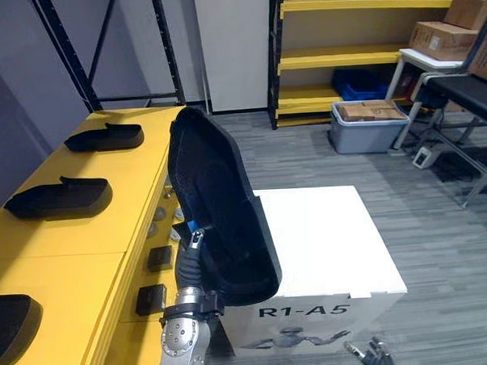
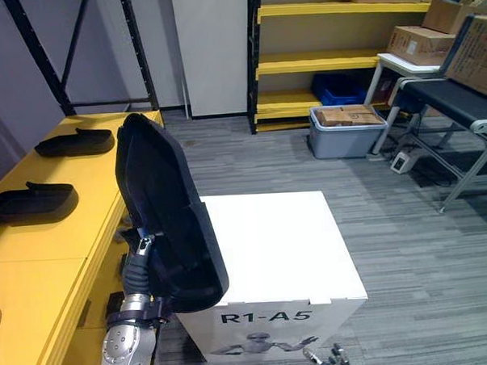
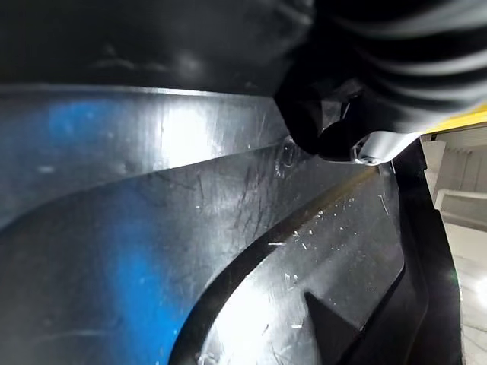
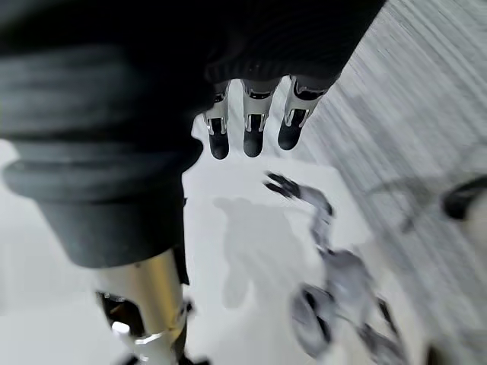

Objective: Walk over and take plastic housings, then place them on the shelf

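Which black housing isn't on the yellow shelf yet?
The upright housing carried by the left hand; the other three housings lie flat on the yellow shelf.

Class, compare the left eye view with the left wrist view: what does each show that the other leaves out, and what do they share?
Left eye view: the yellow shelf with other black housings lying on it, the white box and the right hand near that box. Left wrist view: fine scratches inside the raised housing, seen close. Shared: that housing, upright, carried by the left hand.
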